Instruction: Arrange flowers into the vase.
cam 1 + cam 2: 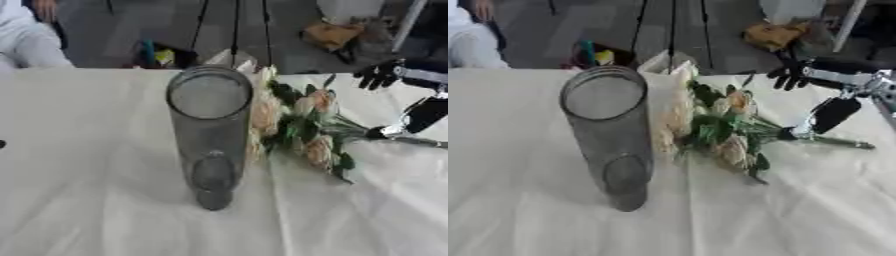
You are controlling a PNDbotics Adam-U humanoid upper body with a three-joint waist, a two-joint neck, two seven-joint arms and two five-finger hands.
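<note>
Left eye view: a tall, clear grey glass vase (210,135) stands upright in the middle of the frame on a table covered with a creased cream cloth (96,200). Its round open mouth faces the camera, and no stems are inside it. Just to the right of the vase, a bouquet of pale cream and peach roses (302,130) with dark green leaves lies flat on the cloth. The blooms sit close against the side of the vase, and the stems run out toward the right edge of the frame. At the upper right, the robot's right hand (394,100) reaches in, black with silver parts. One dark finger angles down so that its tip meets the stems at the right of the bouquet, while the other fingers spread loosely higher up, clear of the flowers. The hand is not pinching the stems. The left hand does not appear.

Right eye view: the same scene sits shifted to the left. The vase is at centre left, and the bouquet lies just right of it, its green stems (837,142) ending on the cloth at the right. The right hand is at the upper right, with its lower fingertip touching the stems where they leave the leaves.
</note>
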